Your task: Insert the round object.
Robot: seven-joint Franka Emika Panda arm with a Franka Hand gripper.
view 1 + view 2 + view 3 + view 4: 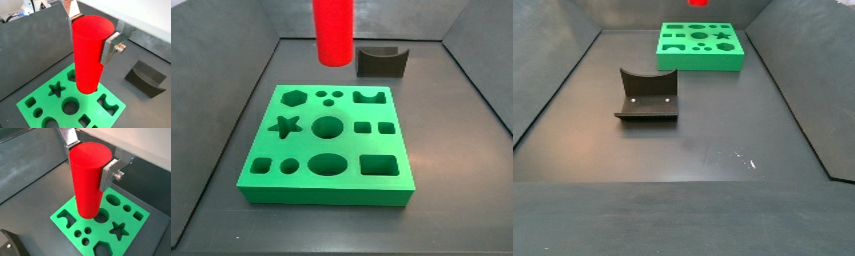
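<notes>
The round object is a tall bright red cylinder (88, 55), also seen in the wrist view (87, 180). My gripper (91, 34) is shut on its upper part, with a silver finger (109, 47) on each side, as the wrist view (90, 160) also shows. The cylinder hangs upright, well above the green block (40, 107) with shaped holes. In a side view the cylinder (333, 30) hangs over the block's far edge (331, 95), with the gripper out of frame. Only its lower end (698, 3) shows above the block (700, 60). Round holes (100, 217) lie beneath it.
The dark fixture with a curved notch (381, 62) stands on the floor beyond the green block; it also shows in a side view (647, 97) and in both wrist views (147, 77) (10, 243). Grey walls (33, 45) enclose the dark floor (687, 170).
</notes>
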